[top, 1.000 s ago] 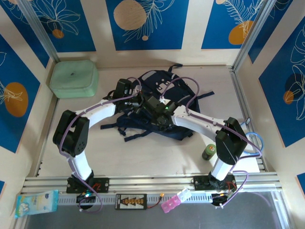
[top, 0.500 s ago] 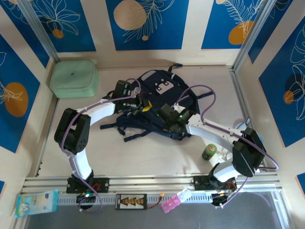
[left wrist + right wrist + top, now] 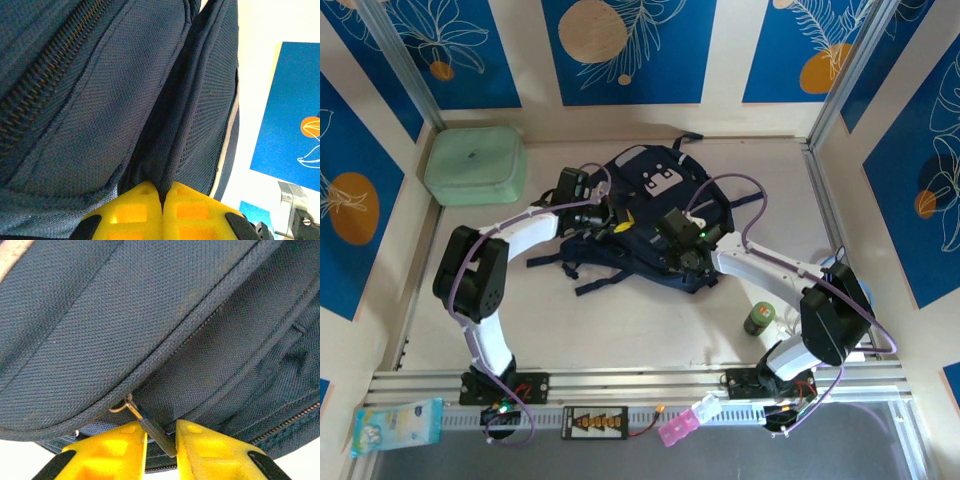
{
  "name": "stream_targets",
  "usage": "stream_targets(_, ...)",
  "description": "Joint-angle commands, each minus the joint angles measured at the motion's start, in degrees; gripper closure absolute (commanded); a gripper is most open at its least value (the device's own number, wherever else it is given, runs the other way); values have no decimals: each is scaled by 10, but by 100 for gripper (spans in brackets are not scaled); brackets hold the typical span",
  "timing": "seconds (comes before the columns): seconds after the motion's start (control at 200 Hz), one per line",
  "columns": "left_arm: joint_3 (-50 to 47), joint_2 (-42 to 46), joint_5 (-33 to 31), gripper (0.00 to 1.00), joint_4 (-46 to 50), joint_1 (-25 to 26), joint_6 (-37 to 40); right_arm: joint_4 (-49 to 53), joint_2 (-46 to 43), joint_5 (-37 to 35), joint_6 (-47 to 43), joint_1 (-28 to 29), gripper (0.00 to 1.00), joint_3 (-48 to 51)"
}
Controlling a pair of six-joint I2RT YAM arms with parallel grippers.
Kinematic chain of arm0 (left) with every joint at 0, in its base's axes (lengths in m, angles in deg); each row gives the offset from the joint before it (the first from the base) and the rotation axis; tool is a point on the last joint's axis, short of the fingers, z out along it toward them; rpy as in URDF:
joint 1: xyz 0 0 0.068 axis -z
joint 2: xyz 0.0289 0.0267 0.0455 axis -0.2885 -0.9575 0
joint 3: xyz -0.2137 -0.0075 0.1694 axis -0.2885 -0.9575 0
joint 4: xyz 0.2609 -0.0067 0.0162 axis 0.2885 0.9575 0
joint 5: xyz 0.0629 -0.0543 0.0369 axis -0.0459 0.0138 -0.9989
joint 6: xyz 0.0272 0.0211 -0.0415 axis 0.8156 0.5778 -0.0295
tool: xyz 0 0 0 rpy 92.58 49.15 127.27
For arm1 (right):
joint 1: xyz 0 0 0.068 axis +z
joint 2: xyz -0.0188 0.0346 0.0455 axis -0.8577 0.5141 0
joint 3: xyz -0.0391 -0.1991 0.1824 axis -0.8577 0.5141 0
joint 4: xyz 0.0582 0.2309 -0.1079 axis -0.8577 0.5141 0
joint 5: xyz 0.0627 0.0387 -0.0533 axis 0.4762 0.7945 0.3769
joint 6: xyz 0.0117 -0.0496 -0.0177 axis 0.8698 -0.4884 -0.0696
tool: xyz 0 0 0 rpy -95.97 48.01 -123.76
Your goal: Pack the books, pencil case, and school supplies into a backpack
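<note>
Right, counts first: one backpack (image 3: 655,180), two arms, one mint-green case (image 3: 475,165), one small green can (image 3: 758,320).

Backpack lies mid-table (image 3: 620,320), between the two arms. It is navy woven fabric with a grey-white patch on top and dark straps trailing toward the near-left. The close views show a coarse canvas-type weave, piped seams and a mesh-like panel. The left wrist view shows one zipper track (image 3: 45,75) with blackish teeth.

Left gripper (image 3: 162,192): yellow blocky pads pressed together, nipping a fold of the backpack's navy fabric at the seam. From above it sits on the bag's left flank.

Right gripper (image 3: 160,432): same yellow pads, parted a little. One flat dark zipper pull (image 3: 156,430) sits slantwise in the gap, hung from a thin metal ring (image 3: 125,405) at the seam. There is clear space on the tab's left side, so it is not clamped.

The case is rounded, boxy and soft-cornered, at the far-left corner, well apart from the bag. The can stands upright near the right arm's elbow.
</note>
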Motion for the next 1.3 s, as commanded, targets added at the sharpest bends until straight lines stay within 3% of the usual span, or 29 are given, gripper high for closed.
stream_targets(0.0,14,-5,-15,100,0,-15,12,-5,4,9,-41,-1,76,-17)
stream_targets(0.16,16,-8,-11,100,-1,-15,10,-1,1,-25,-73,12,75,-23)
stream_targets(0.36,18,-9,-8,100,-3,-15,9,-38,0,2,-126,8,75,-5)
stream_targets(0.72,15,-10,-6,100,-4,-15,9,-37,4,7,-114,-5,75,23)
stream_targets(0.835,14,-10,-7,100,-4,-15,10,-32,3,-1,-112,-7,80,26)
stream_targets(0.955,15,-11,-8,100,1,-17,16,-10,-3,-23,-85,-18,93,25)
stream_targets(1.07,31,-12,-11,100,48,-23,59,-14,-30,-29,-59,-44,98,50)
stream_targets(1.26,65,-15,-29,100,150,-24,150,-71,-77,47,-86,-100,100,93)
stream_targets(1.29,71,-16,-34,96,166,-24,165,-78,-80,62,-102,-97,100,92)
